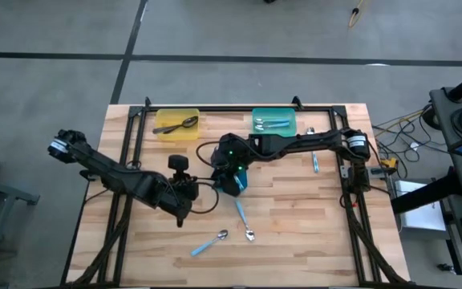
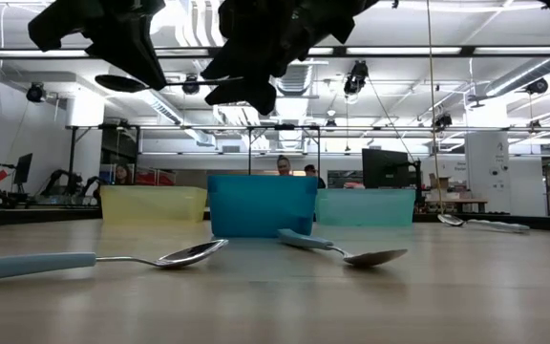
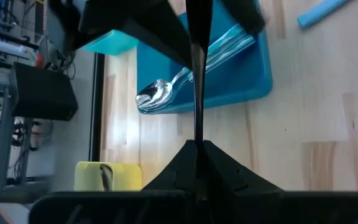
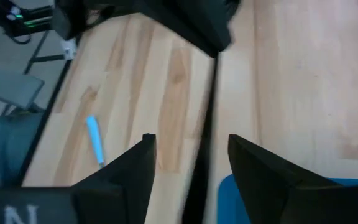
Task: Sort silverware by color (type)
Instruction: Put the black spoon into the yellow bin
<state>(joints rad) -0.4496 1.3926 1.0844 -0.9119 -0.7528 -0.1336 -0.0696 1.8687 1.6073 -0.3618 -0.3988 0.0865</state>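
Two arms meet above the middle of the worktop [image 1: 295, 209], over the blue tray [image 2: 261, 205]. The left gripper [image 3: 197, 144] has its jaws clenched on the handle of a black spoon [image 3: 197, 93], which hangs in the air between the two arms. The right gripper [image 4: 190, 138] has its jaws spread, one on each side of that handle. Whether they touch it, I cannot tell. This looks like a handover, probably so that the spoon ends up held at a better angle for setting down.

The sorting is partly done. The blue tray holds silver spoons [image 3: 185, 81]. The yellow tray [image 1: 167, 132] at the far edge holds two dark spoons [image 1: 184, 123], so the black one most likely belongs there. The teal tray [image 1: 293, 128] beside it holds blue-handled spoons [image 1: 273, 123].

Two blue-handled spoons [image 1: 243, 221] [image 1: 208, 244] lie loose near the front edge, one with its handle end right by the blue tray. Another spoon [image 1: 314, 160] lies under the right arm, towards the right side.

There is open wood between the blue tray and the yellow one, so the way back there looks free. The black frame rails along the worktop's sides narrow the room at both edges. The crossed arms crowd the centre.
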